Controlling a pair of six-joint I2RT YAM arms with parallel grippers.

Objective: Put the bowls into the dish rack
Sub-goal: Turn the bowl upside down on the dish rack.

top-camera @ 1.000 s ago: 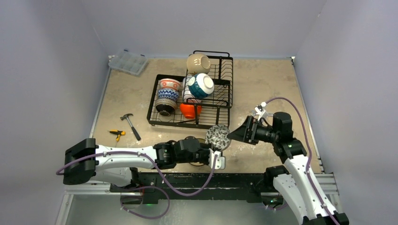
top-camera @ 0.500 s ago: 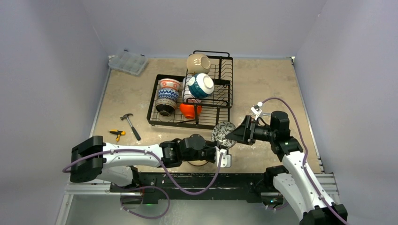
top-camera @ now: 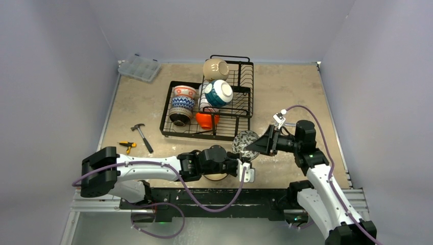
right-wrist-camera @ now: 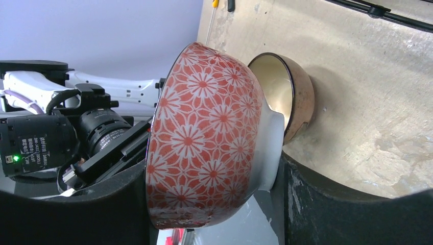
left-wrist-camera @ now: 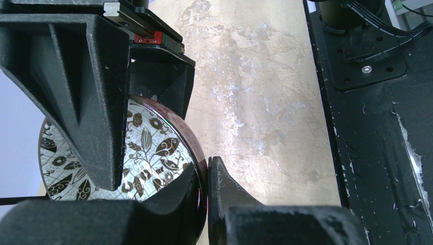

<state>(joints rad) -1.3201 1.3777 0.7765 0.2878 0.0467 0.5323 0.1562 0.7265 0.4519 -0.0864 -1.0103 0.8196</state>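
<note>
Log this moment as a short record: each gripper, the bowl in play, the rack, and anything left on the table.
bowl in play: red floral bowl, off the table, tipped on its side
left gripper: shut on that bowl's rim
right gripper: jaws around the same bowl; firm grip not clear
dish rack: holds several bowls, among them a tan bowl and a teal bowl
left on table: brown bowl
stage: probably a handover between arms

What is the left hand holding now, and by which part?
The red floral bowl, pinched at its rim by the left hand; one finger inside, one outside.
</note>
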